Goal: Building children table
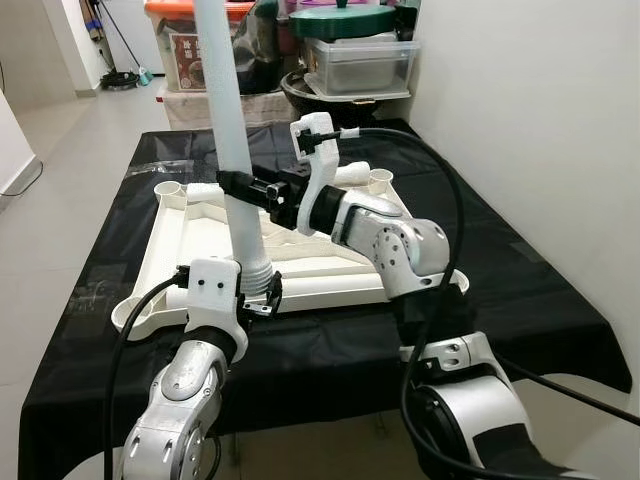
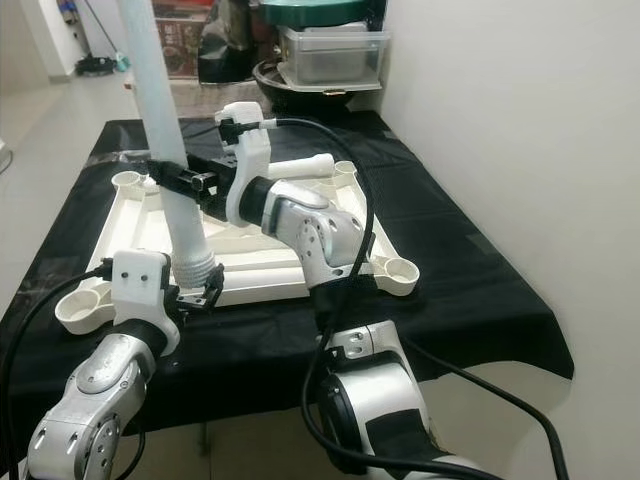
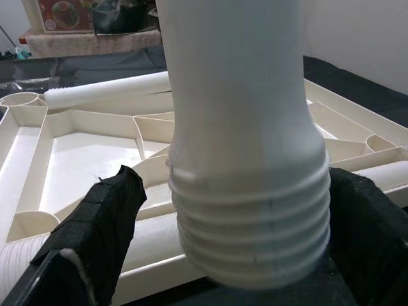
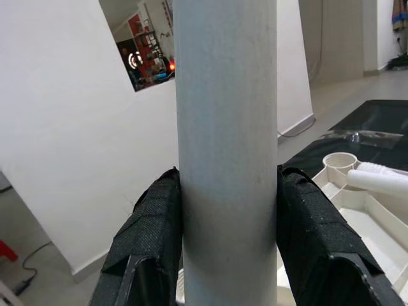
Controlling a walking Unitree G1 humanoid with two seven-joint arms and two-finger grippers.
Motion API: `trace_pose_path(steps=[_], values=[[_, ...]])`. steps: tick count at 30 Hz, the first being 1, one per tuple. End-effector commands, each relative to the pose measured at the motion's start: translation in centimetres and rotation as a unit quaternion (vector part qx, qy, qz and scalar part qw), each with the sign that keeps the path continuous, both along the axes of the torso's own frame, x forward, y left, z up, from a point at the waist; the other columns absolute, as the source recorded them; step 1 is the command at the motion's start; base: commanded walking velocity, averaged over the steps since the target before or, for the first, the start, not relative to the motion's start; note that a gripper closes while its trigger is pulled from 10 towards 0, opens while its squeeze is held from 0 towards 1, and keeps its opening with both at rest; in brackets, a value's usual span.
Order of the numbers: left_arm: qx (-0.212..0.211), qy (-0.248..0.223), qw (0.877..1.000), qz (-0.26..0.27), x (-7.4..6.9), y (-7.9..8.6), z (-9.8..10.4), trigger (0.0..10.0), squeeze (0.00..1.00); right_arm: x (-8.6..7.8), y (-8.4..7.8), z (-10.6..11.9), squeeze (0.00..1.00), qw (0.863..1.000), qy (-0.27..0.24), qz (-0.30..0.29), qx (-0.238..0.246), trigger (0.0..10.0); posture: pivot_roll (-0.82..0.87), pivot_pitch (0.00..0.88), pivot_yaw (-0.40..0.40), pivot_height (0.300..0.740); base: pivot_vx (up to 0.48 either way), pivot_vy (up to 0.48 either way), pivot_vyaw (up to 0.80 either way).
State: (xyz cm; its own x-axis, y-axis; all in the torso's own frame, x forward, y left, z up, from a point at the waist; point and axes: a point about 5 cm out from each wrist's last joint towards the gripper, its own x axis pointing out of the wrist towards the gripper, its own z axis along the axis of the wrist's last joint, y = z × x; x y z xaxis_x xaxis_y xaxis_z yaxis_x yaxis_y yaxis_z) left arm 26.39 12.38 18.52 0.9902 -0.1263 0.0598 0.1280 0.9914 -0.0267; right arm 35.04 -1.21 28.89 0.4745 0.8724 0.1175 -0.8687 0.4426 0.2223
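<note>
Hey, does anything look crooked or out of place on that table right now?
The white table leg leans instead of standing upright. The left gripper is open around its threaded end and the right gripper clamps it higher up, above the upside-down tabletop. A second leg lies loose across the tabletop. No damage shows.

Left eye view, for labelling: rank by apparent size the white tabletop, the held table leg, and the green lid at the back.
1. white tabletop
2. table leg, running out of frame
3. green lid, farther away, so unsure

Head downward; wrists close on leg [image 3: 242,159]
</note>
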Motion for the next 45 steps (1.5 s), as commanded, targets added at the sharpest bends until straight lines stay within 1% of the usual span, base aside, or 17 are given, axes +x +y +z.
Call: trace_pose_path(steps=[1,8,9,12,21,22,23,25,26,28,32,33,37,40,45], values=[[-0.001,0.007,1.000,0.001,0.0,-0.1,-0.5,10.0,0.00,-0.5,0.2,0.0,0.00,1.000,0.004,0.010,0.005,0.0,-0.01,0.000,-0.016,0.740,0.000,0.000,0.00],[-0.001,0.007,1.000,-0.002,-0.1,-0.2,-0.7,10.0,0.00,-1.0,0.5,-0.5,0.00,1.000,0.011,0.018,0.000,0.0,-0.01,0.000,-0.016,0.740,0.000,0.000,0.00],[-0.002,0.004,1.000,-0.004,-0.1,-0.3,-0.7,0.0,0.00,-1.2,0.5,-0.5,0.00,1.000,0.012,0.019,0.000,0.0,-0.02,0.000,-0.015,0.740,0.000,0.000,0.00],[0.001,-0.004,1.000,-0.008,-0.2,-0.5,-0.5,0.0,0.00,-1.3,0.5,-0.5,0.00,1.000,0.012,0.017,-0.001,0.0,-0.02,0.000,-0.015,0.740,0.000,0.000,0.00],[0.008,-0.001,1.000,0.005,-0.3,-0.3,-0.8,0.0,0.00,-1.0,0.3,-0.5,0.00,1.000,0.016,-0.006,0.003,0.0,-0.02,0.000,-0.017,0.740,0.000,0.000,0.00],[0.025,0.002,1.000,0.007,-0.3,-0.2,-0.9,2.7,0.00,-0.9,0.2,-0.5,0.00,1.000,0.015,-0.008,0.003,0.0,-0.02,0.000,-0.018,0.740,0.000,0.000,0.00],[0.037,0.006,0.999,0.006,-0.2,-0.2,-1.1,7.3,0.00,-0.9,0.2,-0.5,0.00,1.000,0.015,-0.011,0.002,0.7,-0.02,0.000,-0.018,0.740,0.000,0.000,0.00],[0.046,0.009,0.999,0.005,-0.2,-0.2,-1.2,7.3,0.00,-0.9,0.2,-0.6,0.00,1.000,0.016,-0.013,0.001,0.7,-0.02,0.000,-0.018,0.740,0.000,0.000,0.00],[0.061,0.006,0.998,0.005,-0.3,-0.1,-1.2,10.0,0.00,-0.8,0.1,-0.7,1.00,1.000,0.015,-0.018,-0.002,10.0,-0.01,0.000,-0.019,0.740,0.000,0.000,0.00],[0.080,0.001,0.997,0.005,-0.3,0.1,-1.3,10.0,0.00,-0.7,0.1,-0.8,1.00,1.000,0.009,-0.024,-0.007,10.0,-0.01,0.000,-0.020,0.740,0.000,0.000,0.00],[0.093,-0.002,0.996,0.006,-0.4,0.4,-1.3,10.0,0.00,-0.5,0.0,-0.8,1.00,0.999,0.017,-0.037,-0.005,10.0,-0.01,0.000,-0.020,0.740,0.000,0.000,0.00],[0.097,-0.003,0.995,0.005,-0.4,0.6,-1.3,10.0,0.00,-0.4,0.0,-0.8,0.00,0.999,0.022,-0.040,-0.002,10.0,-0.01,0.000,-0.020,0.740,0.000,0.000,0.00],[0.106,-0.006,0.994,0.006,-0.4,0.9,-1.3,10.0,0.00,-0.3,0.1,-0.8,0.00,0.999,0.029,-0.041,0.000,10.0,-0.01,0.000,-0.020,0.740,0.000,0.000,0.00],[0.116,-0.011,0.993,0.007,-0.3,1.0,-1.2,10.0,0.00,-0.6,0.4,-1.0,0.00,0.999,0.038,-0.027,-0.002,10.0,-0.01,0.000,-0.020,0.740,0.000,0.000,0.00],[0.124,-0.014,0.992,-0.002,-0.2,0.7,-1.2,10.0,0.00,-1.0,0.9,-1.4,0.00,0.999,0.048,-0.015,-0.007,10.0,-0.01,0.000,-0.020,0.740,0.000,0.000,0.00]])
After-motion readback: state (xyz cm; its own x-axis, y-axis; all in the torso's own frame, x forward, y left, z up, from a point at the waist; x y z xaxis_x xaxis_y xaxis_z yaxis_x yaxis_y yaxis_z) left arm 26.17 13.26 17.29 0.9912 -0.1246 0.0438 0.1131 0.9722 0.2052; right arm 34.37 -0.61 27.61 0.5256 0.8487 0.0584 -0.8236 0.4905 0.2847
